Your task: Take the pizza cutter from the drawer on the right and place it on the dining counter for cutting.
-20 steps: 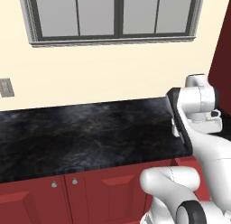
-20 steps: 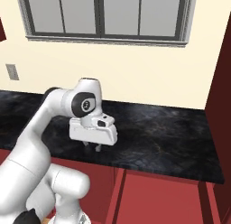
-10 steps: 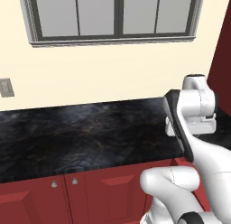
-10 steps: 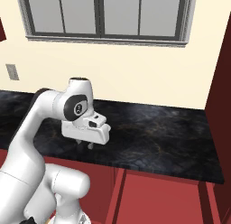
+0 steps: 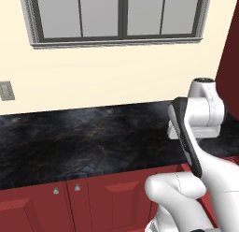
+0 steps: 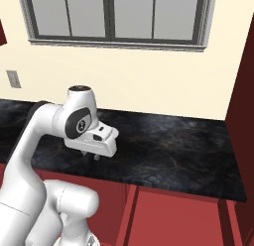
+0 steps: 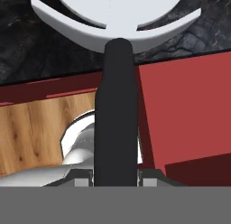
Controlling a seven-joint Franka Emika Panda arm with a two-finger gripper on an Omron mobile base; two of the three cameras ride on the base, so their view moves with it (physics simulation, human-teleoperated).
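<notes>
Since the earlier frame, gripper [image 6: 95, 157] swung leftward, clamped on pizza cutter [image 7: 115, 128]; carrying to dining counter remained.

Glossy white arm [image 6: 34, 141], dark joints

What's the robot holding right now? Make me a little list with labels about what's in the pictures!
holding: the pizza cutter, dark handle running up to a round silver wheel
gripper: shut on the handle, held above the front of the black worktop
under the cutter in the hand view: red cabinets and a wooden floor
behind the worktop: cream wall with a window
wall switch plate: on the left
dining counter: not reached yet
</notes>
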